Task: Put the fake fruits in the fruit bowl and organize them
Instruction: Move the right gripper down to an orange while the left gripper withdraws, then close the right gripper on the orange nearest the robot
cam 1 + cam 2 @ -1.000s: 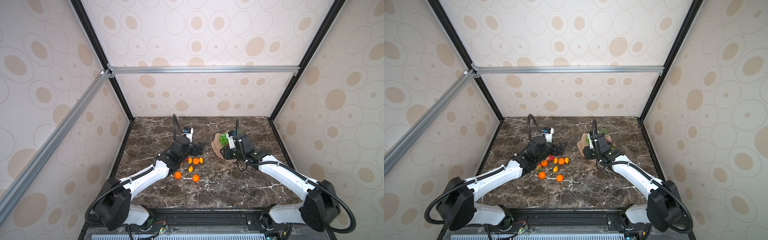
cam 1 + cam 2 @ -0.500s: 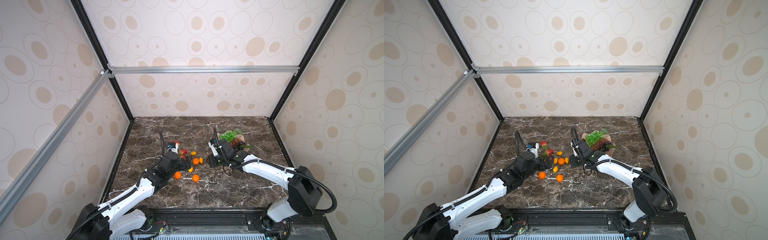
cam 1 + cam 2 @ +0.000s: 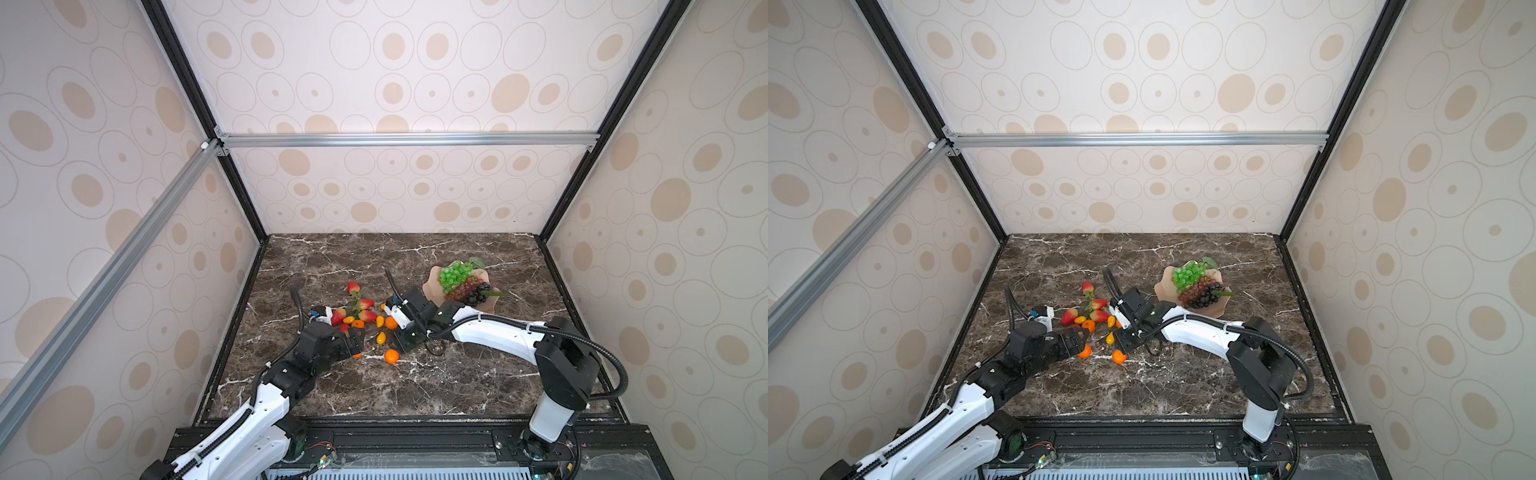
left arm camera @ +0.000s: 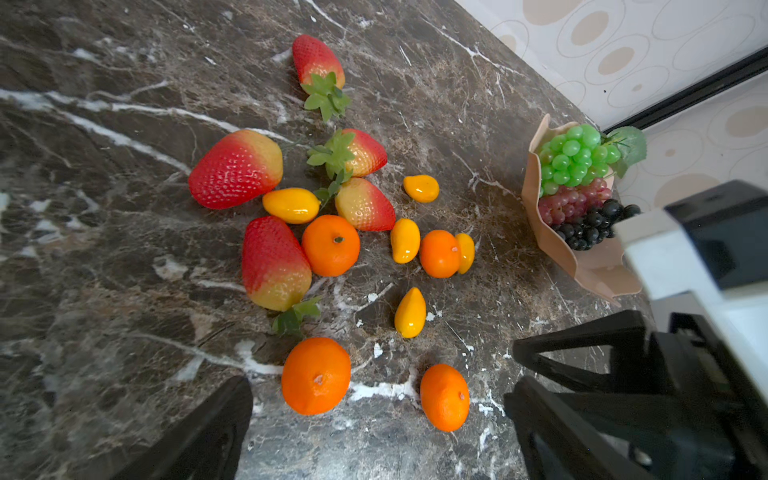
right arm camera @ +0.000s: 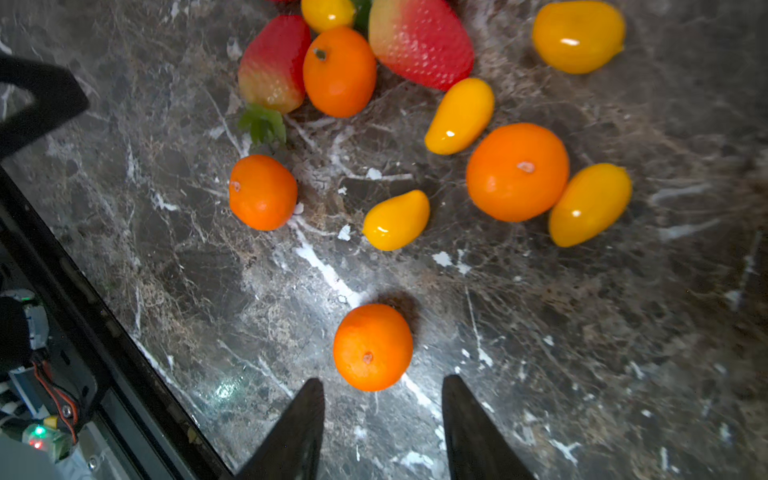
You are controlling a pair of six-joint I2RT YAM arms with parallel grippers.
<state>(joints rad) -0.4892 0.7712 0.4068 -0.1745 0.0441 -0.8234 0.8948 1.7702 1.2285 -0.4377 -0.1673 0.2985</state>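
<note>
Facing a tangerine (image 5: 372,347), the right gripper (image 5: 383,380) stands parted, empty

This is a robot test cell in a lab, not a lived-in room. A dark marbled counter (image 3: 415,386) is boxed in by panels (image 3: 395,62) papered with beige ovals. Black posts (image 3: 609,120) and an aluminium rail (image 3: 407,139) frame it. The left arm (image 3: 262,411) and right arm (image 3: 494,332) are mounted on a black base rail (image 3: 415,440).

Dark brown marble bench (image 3: 415,390) w/ white veins. Cream walls (image 3: 415,62) w/ tan oval print on 3 sides. Aluminium rails (image 3: 407,139) & black posts (image 3: 243,195) frame the encl.
</note>
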